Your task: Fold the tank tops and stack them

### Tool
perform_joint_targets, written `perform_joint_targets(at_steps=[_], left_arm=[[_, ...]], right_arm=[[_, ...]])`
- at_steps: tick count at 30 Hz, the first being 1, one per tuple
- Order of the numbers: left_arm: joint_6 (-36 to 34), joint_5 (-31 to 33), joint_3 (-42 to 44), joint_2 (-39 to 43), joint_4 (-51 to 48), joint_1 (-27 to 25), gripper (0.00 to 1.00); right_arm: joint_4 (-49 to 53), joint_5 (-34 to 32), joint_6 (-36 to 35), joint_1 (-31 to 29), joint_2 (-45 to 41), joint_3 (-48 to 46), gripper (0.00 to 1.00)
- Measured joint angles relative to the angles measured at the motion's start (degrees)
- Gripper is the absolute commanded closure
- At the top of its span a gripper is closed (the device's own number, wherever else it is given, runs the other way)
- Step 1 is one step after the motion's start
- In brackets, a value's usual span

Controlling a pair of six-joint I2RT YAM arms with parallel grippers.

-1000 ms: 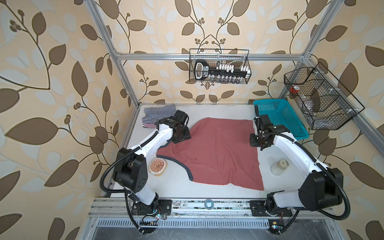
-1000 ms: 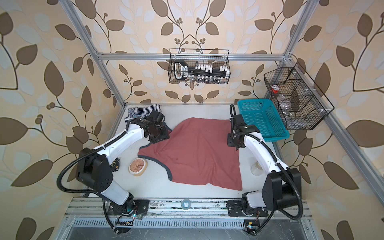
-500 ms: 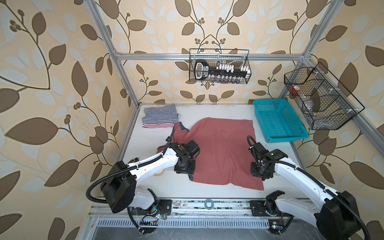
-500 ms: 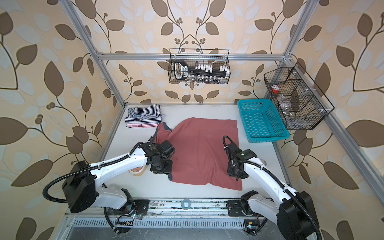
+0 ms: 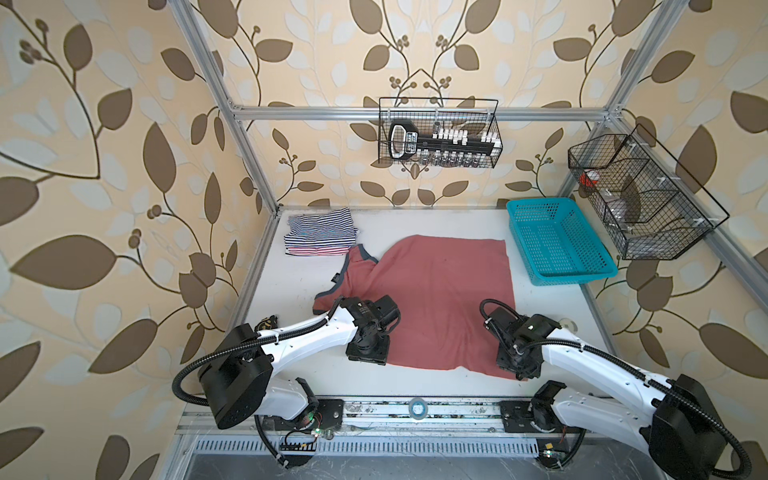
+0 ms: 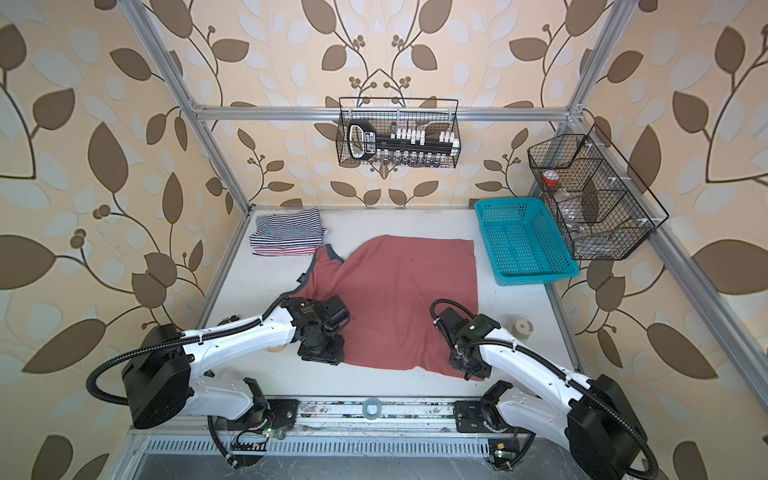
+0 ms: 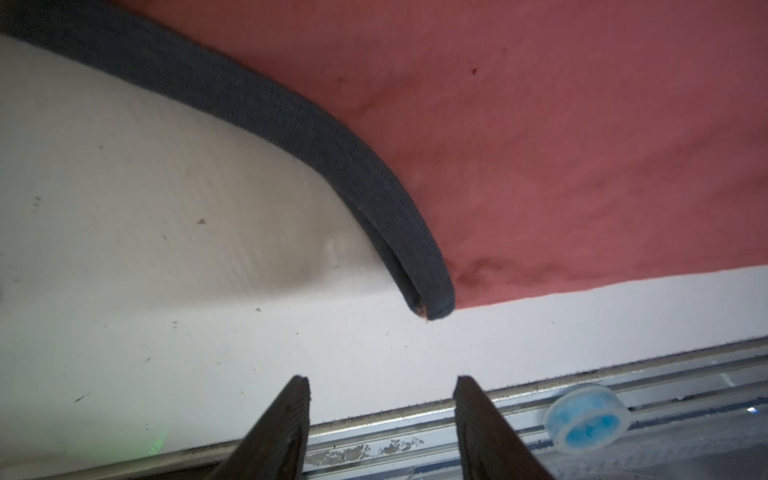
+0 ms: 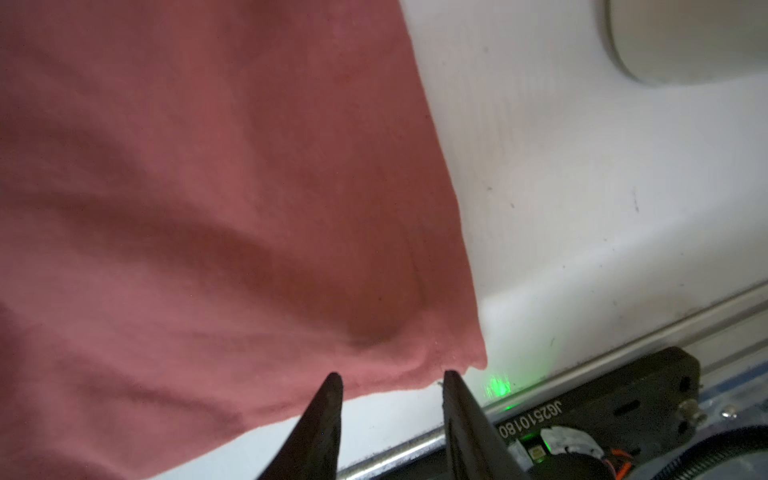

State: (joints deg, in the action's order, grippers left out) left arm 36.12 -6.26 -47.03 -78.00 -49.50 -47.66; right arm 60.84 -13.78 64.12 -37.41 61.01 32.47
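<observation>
Dusty red cloth tank top [image 5: 440, 299] with grey-blue trim lies spread on the white worktop [image 5: 415, 220]. Wrist views alone show left fingers [image 7: 286, 424] wide, empty, short of the trim; right fingers [image 8: 320, 424] narrower, empty, at the hem.

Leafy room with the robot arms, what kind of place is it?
Probably a robot practice booth, dressed like a home. Two robot arms stand at a white table, a metal frame runs along leafy wallpaper, and a red top lies near folded striped tops.
</observation>
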Motion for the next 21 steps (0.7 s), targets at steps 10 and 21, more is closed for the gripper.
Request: perform_joint_targets(at_steps=[10, 21], left_arm=[[0.00, -1.22, 1.29, 0.00, 1.42, 0.00, 0.42], [0.11, -1.22, 2.01, 0.02, 1.73, 0.00, 0.41]], right_arm=[[-0.37, -5.31, 17.77, -7.04, -1.09, -3.50, 0.60], [0.09, -7.56, 31.63, -14.71, -1.46, -5.11, 0.59]])
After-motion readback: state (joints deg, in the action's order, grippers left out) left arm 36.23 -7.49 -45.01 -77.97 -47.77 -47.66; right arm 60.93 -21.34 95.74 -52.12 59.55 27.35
